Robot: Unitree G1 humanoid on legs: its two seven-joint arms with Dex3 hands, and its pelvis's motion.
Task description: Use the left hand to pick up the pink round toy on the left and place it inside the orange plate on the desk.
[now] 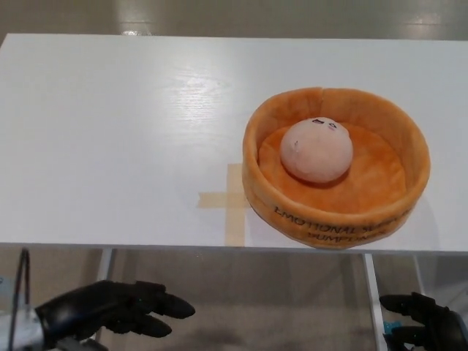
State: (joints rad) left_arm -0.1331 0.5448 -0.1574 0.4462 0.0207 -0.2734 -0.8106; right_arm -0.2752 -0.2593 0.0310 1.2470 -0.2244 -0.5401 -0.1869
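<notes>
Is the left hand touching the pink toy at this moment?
Apart. The head view shows the left hand below the table edge, holding nothing, while the pink toy sits inside the orange plate.

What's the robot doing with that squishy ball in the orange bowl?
Right now it isn't touching anything. The pink round toy sits inside the soft orange plate on the white desk, beside a tape cross. The left hand hangs below the desk's front edge, holding nothing, fingers apart. The right hand is low at the other corner, also empty. The job looks done.
</notes>
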